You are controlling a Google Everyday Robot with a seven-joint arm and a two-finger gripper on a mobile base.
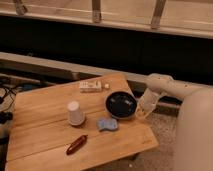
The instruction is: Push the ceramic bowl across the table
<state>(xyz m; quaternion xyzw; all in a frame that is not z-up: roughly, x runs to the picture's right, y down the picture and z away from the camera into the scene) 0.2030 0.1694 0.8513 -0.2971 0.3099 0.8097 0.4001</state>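
At the right-hand edge of the table point(40, 142), the ceramic bowl point(121, 104) sits upright on the slatted wooden top, its glossy black inside facing up and its rim reaching close to the table's border. Just beside it, off that same edge, the gripper point(140, 111) hangs at the end of the white arm point(167, 89), which bends down from the robot's pale body at the lower right; it is next to the bowl's rim, though contact cannot be made out. An upturned white cup point(75, 113) stands near the middle of the table, left of the bowl and apart from it. A small blue object point(107, 124) lies just in front of the bowl, a dark red oblong item point(77, 144) rests nearer the front edge, and a flat white packet point(92, 86) lies towards the back.
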